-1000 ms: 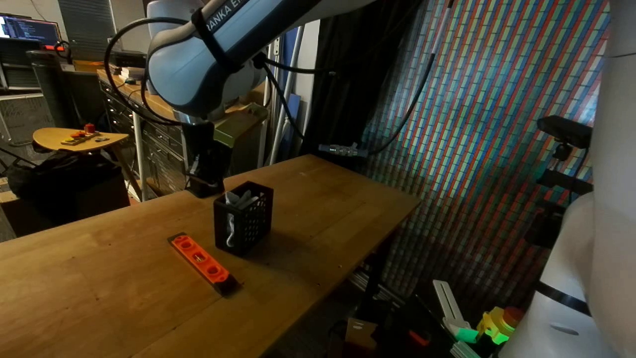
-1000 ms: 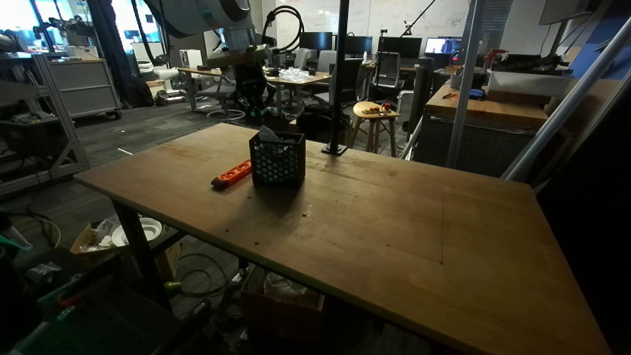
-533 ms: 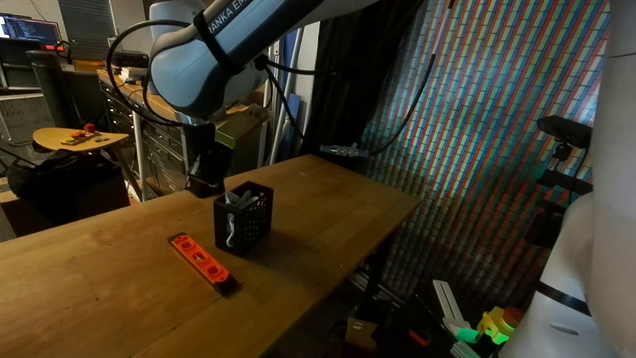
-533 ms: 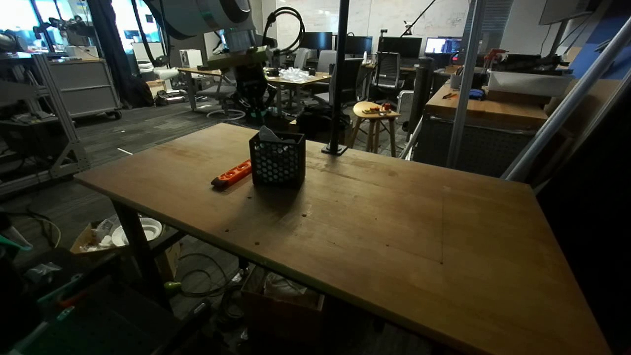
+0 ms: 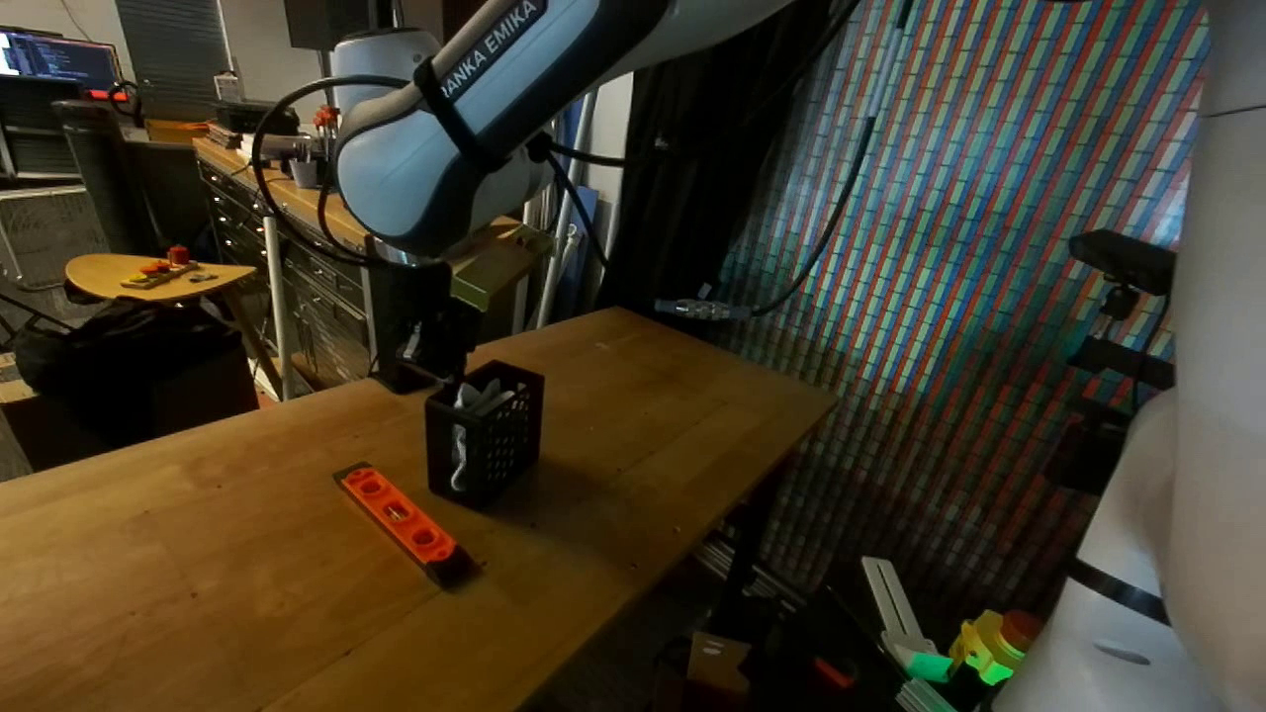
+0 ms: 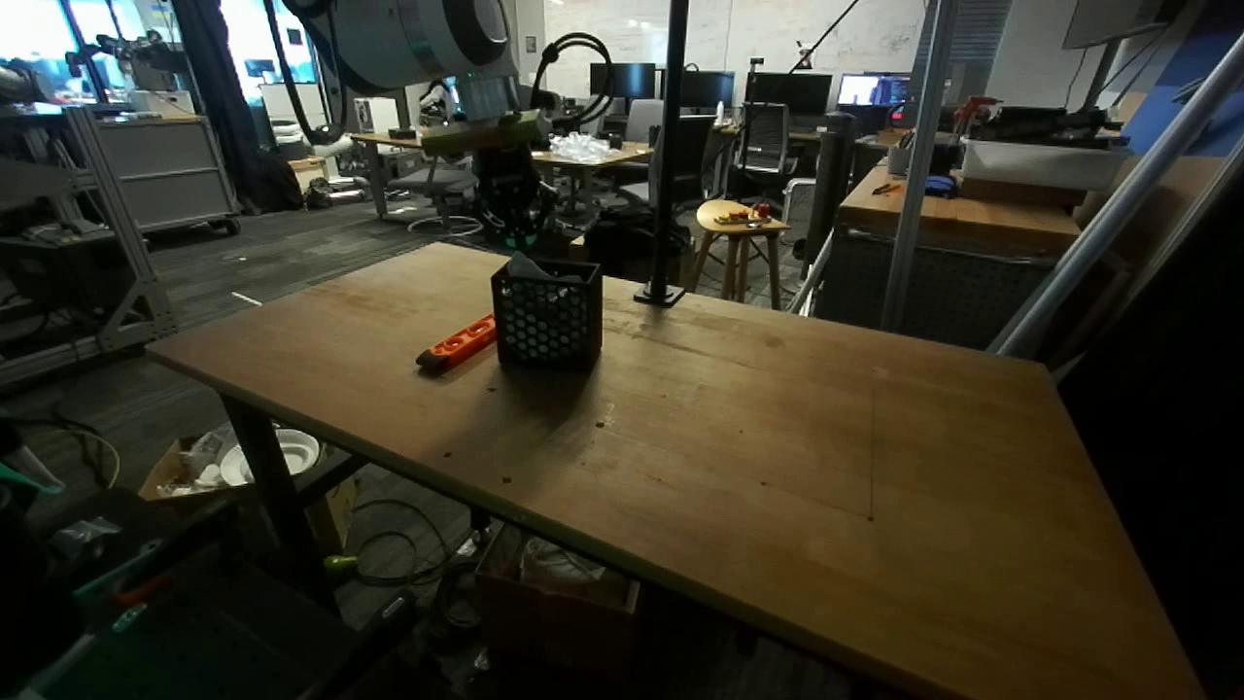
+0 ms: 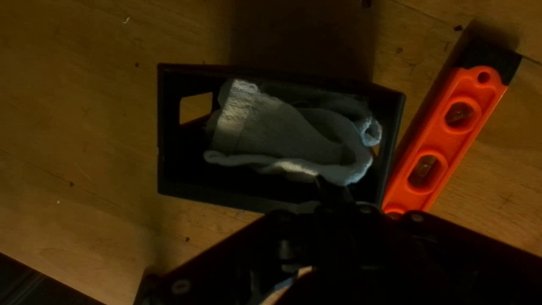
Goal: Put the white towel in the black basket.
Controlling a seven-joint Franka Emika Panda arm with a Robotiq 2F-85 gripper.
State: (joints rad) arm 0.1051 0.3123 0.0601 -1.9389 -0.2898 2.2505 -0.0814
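The white towel lies crumpled inside the black basket, below the rim on most sides. A peak of the towel shows at the basket's rim in an exterior view, and the towel also shows through the basket's open top in an exterior view. My gripper is shut, its dark fingertips together over the basket beside the towel's near edge. I cannot tell whether they touch the towel. In both exterior views the gripper is at or just above the basket's back rim.
An orange spirit level lies on the wooden table close beside the basket; it also shows in the wrist view. A black post stands at the table's edge behind the basket.
My gripper has moved lower and toward the basket, to the right in both exterior views. The towel's peak sits slightly lower and a little shifted. The basket and level have not moved.
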